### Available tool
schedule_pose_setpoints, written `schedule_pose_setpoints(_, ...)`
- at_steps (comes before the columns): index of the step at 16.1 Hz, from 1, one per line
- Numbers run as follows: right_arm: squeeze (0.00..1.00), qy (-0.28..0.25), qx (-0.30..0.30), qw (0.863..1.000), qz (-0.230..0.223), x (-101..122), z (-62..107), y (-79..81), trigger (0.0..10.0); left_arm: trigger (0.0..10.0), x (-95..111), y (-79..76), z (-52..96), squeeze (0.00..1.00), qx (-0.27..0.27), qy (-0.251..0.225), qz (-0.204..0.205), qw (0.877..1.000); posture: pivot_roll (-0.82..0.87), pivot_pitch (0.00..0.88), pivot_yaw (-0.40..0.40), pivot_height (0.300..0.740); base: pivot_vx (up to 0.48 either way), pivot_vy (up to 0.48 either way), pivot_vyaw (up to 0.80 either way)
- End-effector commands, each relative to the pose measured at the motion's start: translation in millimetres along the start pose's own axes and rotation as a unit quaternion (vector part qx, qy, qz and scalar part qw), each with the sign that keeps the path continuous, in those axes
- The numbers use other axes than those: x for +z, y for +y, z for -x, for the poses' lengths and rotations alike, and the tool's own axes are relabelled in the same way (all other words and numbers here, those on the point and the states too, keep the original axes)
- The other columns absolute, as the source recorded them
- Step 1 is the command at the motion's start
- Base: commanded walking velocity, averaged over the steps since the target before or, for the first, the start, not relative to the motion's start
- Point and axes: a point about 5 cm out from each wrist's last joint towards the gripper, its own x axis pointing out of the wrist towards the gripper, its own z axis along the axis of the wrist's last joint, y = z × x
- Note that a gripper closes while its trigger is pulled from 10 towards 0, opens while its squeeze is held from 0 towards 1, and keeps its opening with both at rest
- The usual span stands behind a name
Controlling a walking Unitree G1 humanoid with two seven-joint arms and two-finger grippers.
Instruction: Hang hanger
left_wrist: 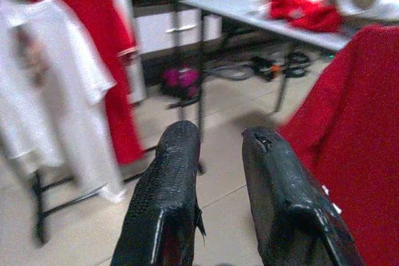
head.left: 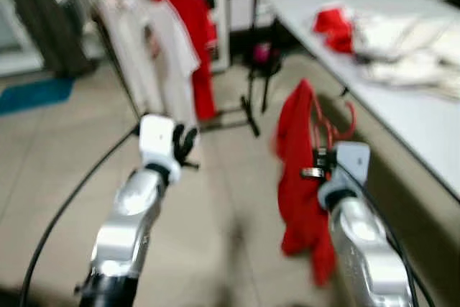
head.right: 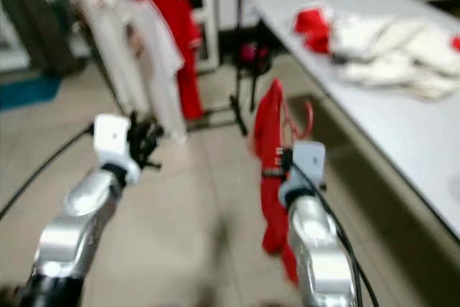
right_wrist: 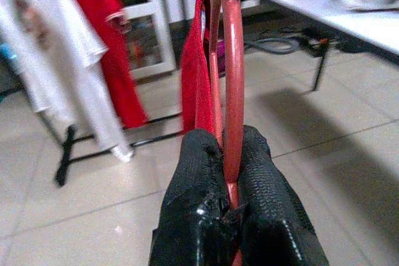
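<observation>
One red plastic hanger [right_wrist: 234, 73] with red shirt [head.left: 298, 177], clenched in right gripper [right_wrist: 230, 197], carried toward clothes rack [head.left: 154, 48] at eleven o'clock; left gripper [left_wrist: 221, 172] released, empty.

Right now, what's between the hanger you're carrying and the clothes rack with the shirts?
Bare tiled floor, seen in the head views. The right gripper holds the red plastic hanger with its red garment, well short of the rack's white and red shirts.

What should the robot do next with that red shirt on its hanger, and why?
Probably carry it on toward the clothes rack: the right gripper is shut on the red hanger, and the rack, with shirts hanging, stands well ahead across the floor.
</observation>
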Motion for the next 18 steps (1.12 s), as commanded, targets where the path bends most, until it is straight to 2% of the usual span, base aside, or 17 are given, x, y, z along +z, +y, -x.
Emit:
schedule_pose_setpoints(1, 0.00, -0.023, -0.007, 1.000, 0.001, 9.1, -1.0, -2.7, 10.0, 10.0, 2.2, -2.4, -1.1, 0.00, -0.006, -0.005, -0.002, 1.000, 0.06, 0.032, 0.070, 0.740, 0.480, 0.000, 0.00)
schedule_pose_setpoints(4, 0.00, -0.019, -0.010, 1.000, 0.022, 8.2, -2.3, -3.2, 10.0, 10.0, 2.4, -1.2, -1.8, 0.00, -0.007, -0.006, -0.003, 1.000, 0.06, 0.023, 0.064, 0.740, 0.480, 0.000, 0.00)
schedule_pose_setpoints(7, 0.00, -0.019, 0.009, 0.999, 0.029, 9.4, -5.2, 2.1, 10.0, 10.0, 2.5, -0.5, -0.9, 0.00, -0.004, -0.008, -0.005, 1.000, 0.07, 0.015, 0.054, 0.740, 0.480, 0.000, 0.71)
schedule_pose_setpoints(10, 0.00, -0.025, 0.009, 0.999, 0.036, 10.7, -6.3, 2.7, 10.0, 10.0, 2.8, -0.4, 0.2, 0.00, -0.002, -0.011, -0.005, 1.000, 0.07, 0.018, 0.050, 0.740, 0.480, 0.000, 0.00)
schedule_pose_setpoints(13, 0.00, -0.014, 0.014, 1.000, 0.011, 8.9, -7.1, 2.8, 10.0, 10.0, 2.7, -0.2, 0.0, 0.00, -0.001, -0.014, -0.008, 1.000, 0.07, 0.027, 0.046, 0.740, 0.480, 0.000, 0.00)
schedule_pose_setpoints(15, 0.00, -0.021, 0.011, 0.999, 0.033, 10.9, -8.5, 1.6, 10.0, 10.0, 4.8, -0.3, -1.4, 0.00, -0.002, -0.018, -0.008, 1.000, 0.07, 0.031, 0.044, 0.740, 0.480, 0.000, 0.00)
schedule_pose_setpoints(18, 0.00, -0.020, 0.014, 0.999, 0.032, 11.1, -9.6, 1.9, 10.0, 10.0, 6.7, 0.1, -2.8, 0.00, -0.002, -0.022, -0.011, 1.000, 0.07, 0.034, 0.044, 0.740, 0.480, 0.000, 0.00)
